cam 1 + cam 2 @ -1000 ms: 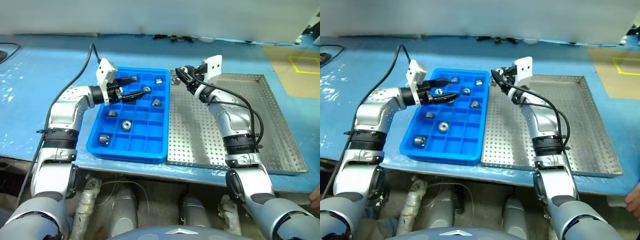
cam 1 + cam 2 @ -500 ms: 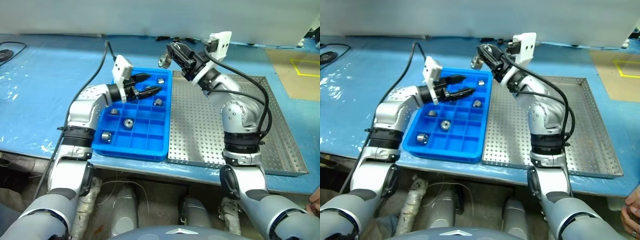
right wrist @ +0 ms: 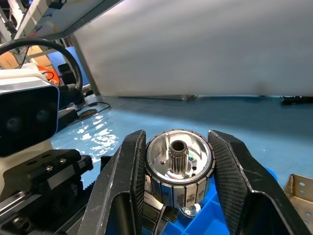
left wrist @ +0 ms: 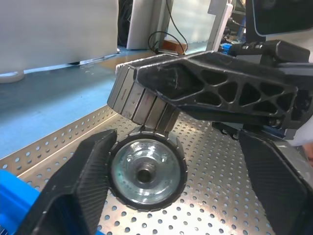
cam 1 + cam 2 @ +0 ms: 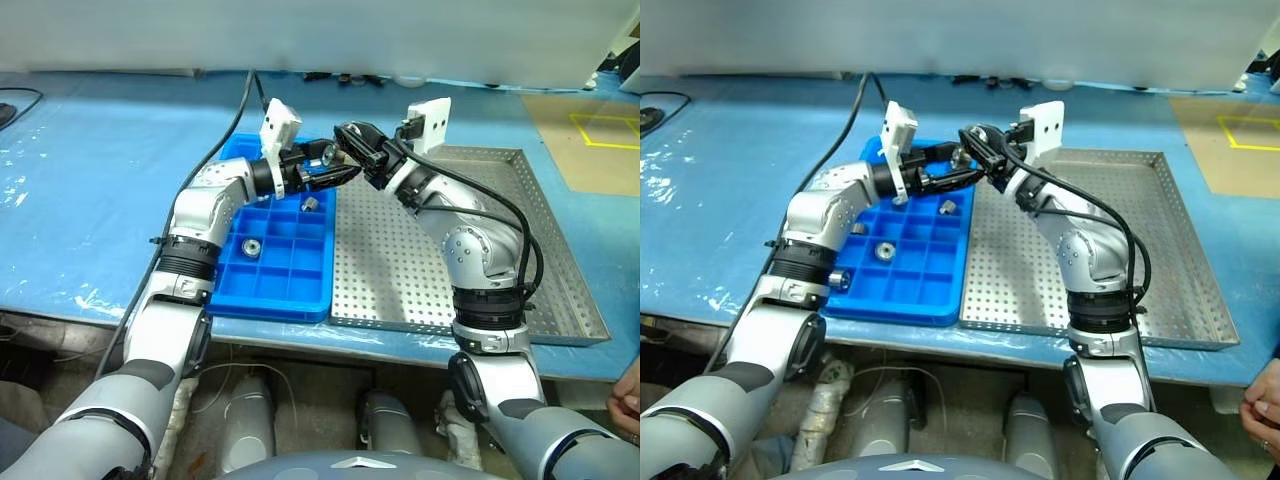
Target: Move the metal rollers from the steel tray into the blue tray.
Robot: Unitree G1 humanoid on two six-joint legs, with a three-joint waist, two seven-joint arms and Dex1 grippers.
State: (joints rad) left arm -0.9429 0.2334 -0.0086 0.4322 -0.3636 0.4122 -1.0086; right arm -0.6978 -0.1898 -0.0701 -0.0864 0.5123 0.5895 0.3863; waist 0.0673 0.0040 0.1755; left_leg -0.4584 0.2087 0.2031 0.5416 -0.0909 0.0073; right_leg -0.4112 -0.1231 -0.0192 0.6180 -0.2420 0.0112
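From the head camera, the right gripper (image 5: pixel 345 135) grips one metal roller (image 5: pixel 329 152) above the blue tray (image 5: pixel 285 285), at its 1 o'clock corner. The left gripper (image 5: pixel 335 172), jaws wide, brackets that roller. Several more rollers (image 5: pixel 251 246) lie in the tray's compartments. The steel tray (image 5: pixel 560 290) sits at 3 o'clock.

The left wrist camera shows the roller touching one spread finger (image 4: pixel 80 183).

The right wrist camera shows both fingers (image 3: pixel 128 171) pinching it.
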